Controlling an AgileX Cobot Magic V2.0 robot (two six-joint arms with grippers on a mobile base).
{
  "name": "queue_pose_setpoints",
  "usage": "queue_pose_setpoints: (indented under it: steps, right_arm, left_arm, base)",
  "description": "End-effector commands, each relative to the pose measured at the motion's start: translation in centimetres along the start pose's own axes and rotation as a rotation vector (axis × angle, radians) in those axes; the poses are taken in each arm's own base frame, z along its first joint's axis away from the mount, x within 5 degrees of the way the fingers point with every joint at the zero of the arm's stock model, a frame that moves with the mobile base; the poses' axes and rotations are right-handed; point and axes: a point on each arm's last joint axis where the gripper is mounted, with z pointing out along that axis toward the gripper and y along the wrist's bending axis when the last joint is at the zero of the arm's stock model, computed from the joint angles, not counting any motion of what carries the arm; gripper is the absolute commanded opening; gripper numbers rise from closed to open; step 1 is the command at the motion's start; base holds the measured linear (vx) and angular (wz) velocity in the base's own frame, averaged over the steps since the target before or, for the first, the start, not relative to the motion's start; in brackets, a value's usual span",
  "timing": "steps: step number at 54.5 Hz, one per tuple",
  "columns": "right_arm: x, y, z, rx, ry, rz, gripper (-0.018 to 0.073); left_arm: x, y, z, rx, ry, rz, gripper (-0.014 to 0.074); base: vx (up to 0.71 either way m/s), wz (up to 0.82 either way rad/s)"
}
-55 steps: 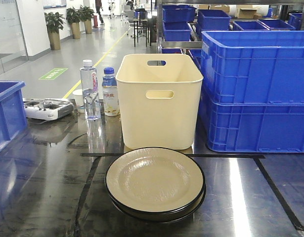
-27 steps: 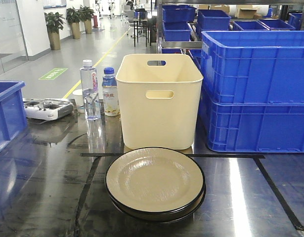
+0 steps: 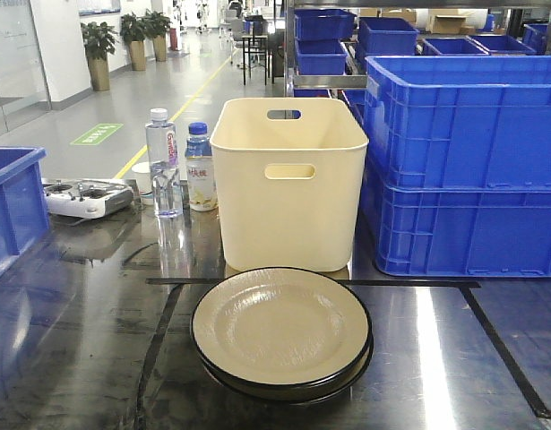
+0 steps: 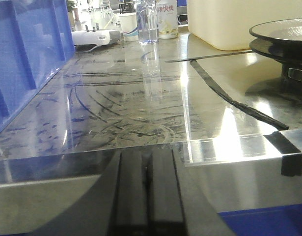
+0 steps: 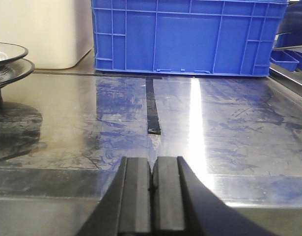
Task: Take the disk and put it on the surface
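A cream disk (image 3: 279,324) with a black rim lies on top of a second one, both resting on the dark glossy surface (image 3: 78,358) inside the black tape lines (image 3: 495,345). The stack shows at the right edge of the left wrist view (image 4: 283,34) and at the left edge of the right wrist view (image 5: 6,51). My left gripper (image 4: 148,167) is shut and empty, low at the near table edge, left of the stack. My right gripper (image 5: 151,169) is also shut on nothing, at the near edge to the stack's right. Neither gripper appears in the front view.
A cream bin (image 3: 288,188) stands right behind the disks. Stacked blue crates (image 3: 463,161) fill the back right, and another blue crate (image 3: 11,206) sits at the left. Two bottles (image 3: 165,161), a cup (image 3: 142,179) and a white controller (image 3: 87,197) stand at the back left.
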Motion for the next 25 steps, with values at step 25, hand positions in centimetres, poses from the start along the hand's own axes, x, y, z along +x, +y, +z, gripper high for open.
queue_pose_setpoints:
  steps: [25]
  right_arm:
    - [-0.91,-0.03,-0.16,0.005,-0.097,0.001,-0.0009]
  left_arm:
    - [0.05,-0.08,0.04,0.008,-0.066,-0.001,0.0001]
  base:
    - [0.0,0.0]
